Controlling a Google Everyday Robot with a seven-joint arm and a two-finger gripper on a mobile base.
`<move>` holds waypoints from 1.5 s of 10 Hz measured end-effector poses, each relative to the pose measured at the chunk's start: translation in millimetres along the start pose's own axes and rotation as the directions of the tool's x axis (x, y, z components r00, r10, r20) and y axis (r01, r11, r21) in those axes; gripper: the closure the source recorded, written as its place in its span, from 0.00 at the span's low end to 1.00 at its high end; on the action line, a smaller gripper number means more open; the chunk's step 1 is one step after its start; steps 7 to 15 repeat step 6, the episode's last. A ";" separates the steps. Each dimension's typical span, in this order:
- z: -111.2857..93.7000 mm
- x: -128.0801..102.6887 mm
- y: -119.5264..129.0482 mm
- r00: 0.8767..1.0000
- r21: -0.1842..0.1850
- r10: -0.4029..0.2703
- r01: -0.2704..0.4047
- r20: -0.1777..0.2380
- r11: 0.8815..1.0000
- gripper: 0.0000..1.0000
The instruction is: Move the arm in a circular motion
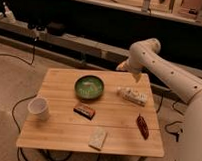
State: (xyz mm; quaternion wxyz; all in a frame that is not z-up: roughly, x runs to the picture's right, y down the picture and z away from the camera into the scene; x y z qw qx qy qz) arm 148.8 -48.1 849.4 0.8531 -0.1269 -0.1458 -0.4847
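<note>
The glossy white arm (167,72) of thick tube segments with small dark holes reaches in from the right edge, its elbow bent high at the upper right. It ends in a pale tapering gripper (121,66) that hangs above the far right edge of the wooden table (57,133), behind the pale packet.
On the table stand a green bowl (89,87), a white cup (38,108), a dark bar (84,110), a pale packet (132,95), a dark red packet (142,126) and a pale pouch (98,139). Cables lie on the floor; a dark shelf runs behind.
</note>
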 end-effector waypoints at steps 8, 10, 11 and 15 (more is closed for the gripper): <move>10.8 -141.6 -67.3 0.927 0.116 -0.274 0.252 0.256 0.961 0.20; 10.8 -141.6 -67.3 0.927 0.116 -0.274 0.252 0.256 0.961 0.20; 10.8 -141.6 -67.3 0.927 0.116 -0.274 0.252 0.256 0.961 0.20; 10.8 -141.6 -67.3 0.927 0.116 -0.274 0.252 0.256 0.961 0.20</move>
